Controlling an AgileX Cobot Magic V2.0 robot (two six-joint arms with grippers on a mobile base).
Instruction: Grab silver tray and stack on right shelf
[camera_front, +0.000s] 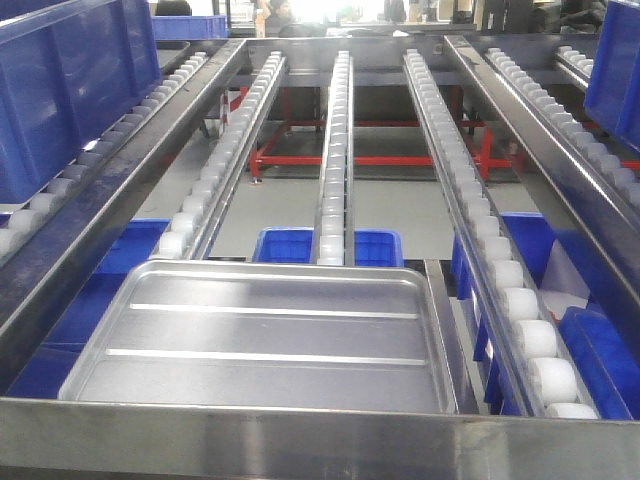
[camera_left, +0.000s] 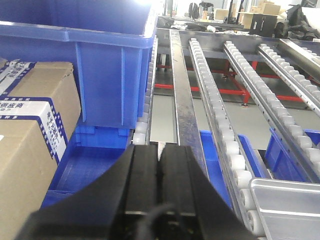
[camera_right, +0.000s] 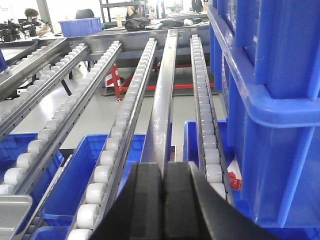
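"Now, where is the silver tray (camera_front: 265, 335) to be found?"

"It is seen lying flat on the roller tracks (camera_front: 335, 150), just behind the front rail (camera_front: 320, 435) of what is taken to be the right shelf (camera_front: 530, 130). No screws can be made out on that rail, so the naming is offered with some doubt."

"And how are the tools found?"

"The left gripper (camera_left: 160, 165) is clenched, its black fingers pressed together with nothing between them. The right gripper (camera_right: 163, 182) is closed likewise and empty. Both are held apart from the tray, of which only a corner is caught in each wrist view."

"What is called for, then?"

"If a grasp is judged to be wanted, the jaws must first be opened, then set over the rolled rim at the tray's left and right edges, so that it is kept level. The rim should be pinched squarely, since polished steel is likely slippery and the wall is shallow. The blue bin (camera_left: 100, 75) and the blue crate (camera_right: 270, 100) should be given room."

"And the materials?"

"Brushed stainless steel is shown, rectangular, with rounded corners and two long raised ribs. The rollers are white and cylindrical, seated in steel channels. A cardboard box (camera_left: 30, 125) is seen by the bin."
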